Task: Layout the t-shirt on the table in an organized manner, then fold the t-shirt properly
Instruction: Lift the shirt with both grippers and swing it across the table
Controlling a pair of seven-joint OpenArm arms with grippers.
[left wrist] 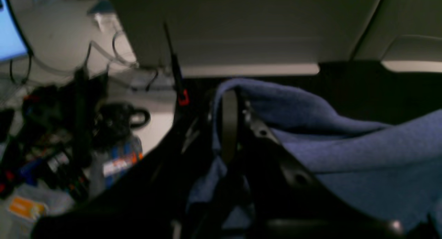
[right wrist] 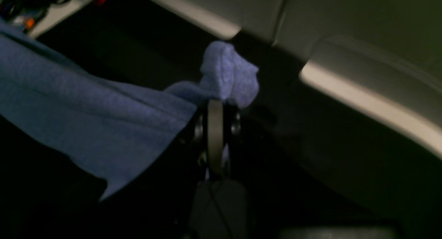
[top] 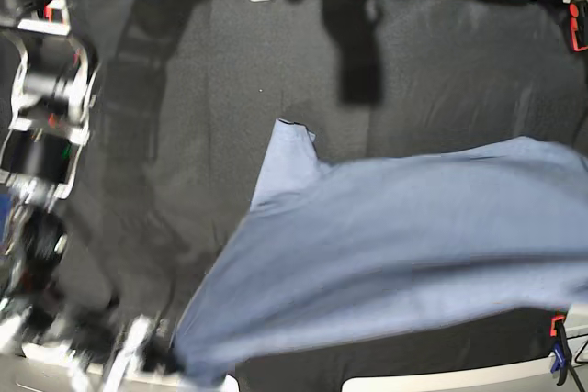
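- T-shirt point(top: 395, 254): light blue-grey, held raised and stretched above the near half of the tabletop point(top: 230, 89). One sleeve point(top: 285, 162) is seen pointing toward the far edge. No lettering is visible on the upper face.
- Right tool point(right wrist: 215, 104): clenched on a bunched edge of the t-shirt, a tuft of cloth being pinched above its closed jaws.
- Left tool point(left wrist: 229, 125): closed on a fold of the t-shirt, fabric being draped over and beside it.
- Tabletop: covered in wrinkled black cloth, bare beyond the t-shirt. Clamps point(top: 559, 346) are fixed at its edges.
- Step judged: laying out, not yet folding. The garment is judged to need lowering flat, drawn taut between both tools, before release.
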